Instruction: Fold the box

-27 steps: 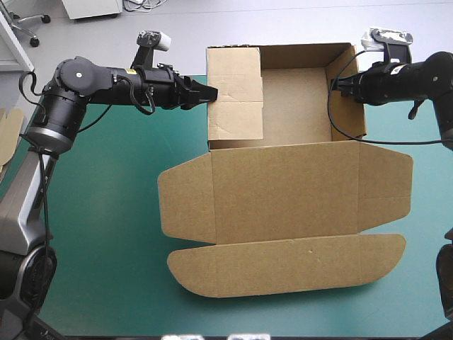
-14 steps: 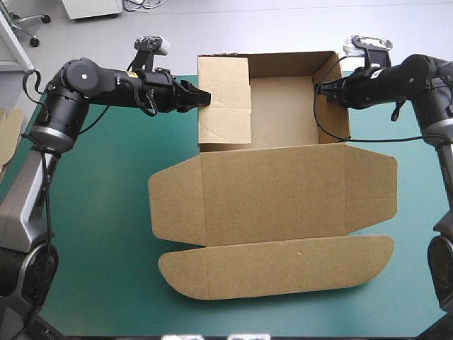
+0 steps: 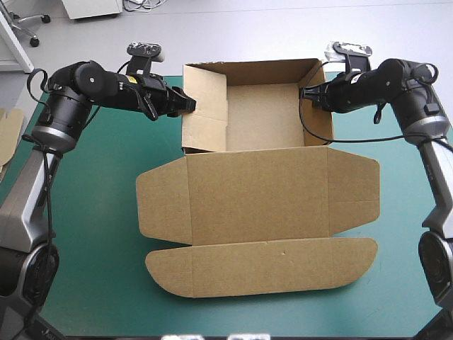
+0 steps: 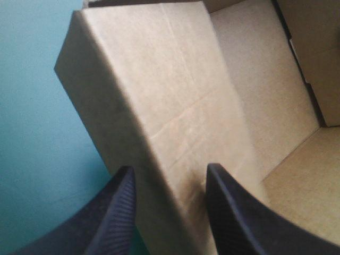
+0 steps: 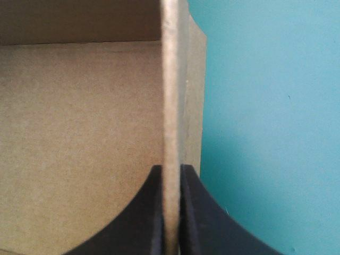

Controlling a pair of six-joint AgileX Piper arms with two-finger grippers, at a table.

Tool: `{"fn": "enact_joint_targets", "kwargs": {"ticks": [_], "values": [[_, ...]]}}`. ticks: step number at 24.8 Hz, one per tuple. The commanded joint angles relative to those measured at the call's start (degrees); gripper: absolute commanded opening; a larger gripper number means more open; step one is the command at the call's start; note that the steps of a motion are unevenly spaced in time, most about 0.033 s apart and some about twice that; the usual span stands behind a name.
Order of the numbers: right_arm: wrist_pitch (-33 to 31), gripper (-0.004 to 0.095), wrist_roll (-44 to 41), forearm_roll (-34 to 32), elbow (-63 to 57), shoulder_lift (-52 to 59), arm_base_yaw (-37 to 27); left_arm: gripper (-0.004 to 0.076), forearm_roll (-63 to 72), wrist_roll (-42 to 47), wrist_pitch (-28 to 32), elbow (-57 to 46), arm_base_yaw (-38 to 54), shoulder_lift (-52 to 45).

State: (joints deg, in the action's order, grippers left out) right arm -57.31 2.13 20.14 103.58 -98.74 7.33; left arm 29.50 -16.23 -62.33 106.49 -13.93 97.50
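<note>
1. Table cover (image 3: 92, 234): teal-green; it carries only part of the box.
2. Box (image 3: 258, 184): brown board, an open tray over the far half of the table. The lid and its flaps lie flat toward the near edge. The far, near and right walls stand upright. The left wall panel tilts inward over the tray floor.
3. Left gripper (image 3: 190, 105): at the tray's left wall. In the left wrist view its black fingers (image 4: 119, 212) stand apart, astride the folded top edge of the tilted panel.
4. Right gripper (image 3: 306, 94): at the tray's right wall, near the far corner. Its fingers (image 5: 194, 218) are clamped on the upright wall, with the board edge between them.
5. Spare board (image 3: 8, 131): an edge at the table's left side.
</note>
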Motion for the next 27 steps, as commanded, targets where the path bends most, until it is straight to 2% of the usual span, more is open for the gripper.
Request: {"fn": "enact_joint_targets", "kwargs": {"ticks": [1, 6, 10, 14, 27], "values": [[3.3, -0.0022, -1.2, 4.1, 1.7, 3.1, 0.0, 0.0310, -1.3, 2.0, 2.5, 1.7, -0.2, -2.3], [3.2, -0.0021, -2.6, 2.6, 1.7, 2.6, 2.0, 0.0310, -14.4, 8.1, 2.8, 2.1, -3.2, -1.7], [2.8, -0.0017, -4.7, -1.4, 1.8, 2.0, 4.0, 0.0310, -16.4, 9.3, 1.1, 5.3, -6.0, 0.9], [2.9, -0.0017, -5.4, -1.6, 1.9, 1.8, 4.0, 0.0310, -18.3, 10.6, -1.3, 8.1, -6.7, 3.4], [1.3, -0.0013, -5.7, -1.1, 1.9, -1.2, 4.0, 0.0309, -22.6, 12.3, -5.9, 8.2, -6.7, 6.1]]}}
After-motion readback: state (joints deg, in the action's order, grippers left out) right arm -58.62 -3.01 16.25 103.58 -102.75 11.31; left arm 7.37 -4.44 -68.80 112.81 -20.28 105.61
